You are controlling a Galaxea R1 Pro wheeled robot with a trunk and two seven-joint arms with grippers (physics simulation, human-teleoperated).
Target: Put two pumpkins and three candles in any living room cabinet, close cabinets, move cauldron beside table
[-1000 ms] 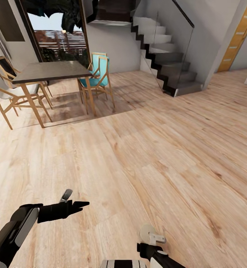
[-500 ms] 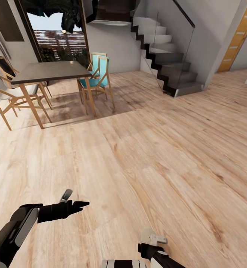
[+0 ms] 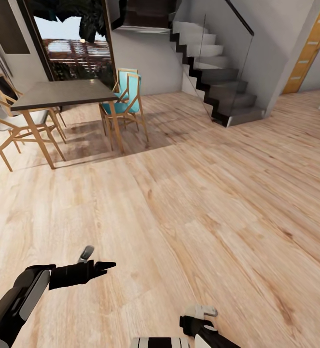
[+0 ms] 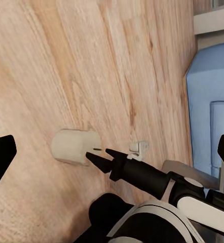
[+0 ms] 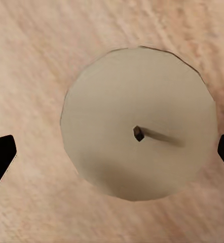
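Candle (image 5: 138, 132) comes first: a pale stubby cylinder seen end-on with its dark wick at the middle, sitting just beyond the right hand's (image 3: 198, 316) two fingers, whose black tips show at either side of it in the right wrist view. The left wrist view shows the same candle (image 4: 75, 147) near those fingertips on the wood floor (image 3: 203, 193), so I judge it not yet held. The left hand (image 3: 93, 258) hangs empty over the floor, fingers spread apart. Further out stand a dining set with a dark tabletop (image 3: 65, 92), a turquoise chair (image 3: 126, 96) and a staircase (image 3: 213, 63). By my judgement one candle is being reached for, and its stowing, the cabinet closing and the cauldron's placing are not yet done.
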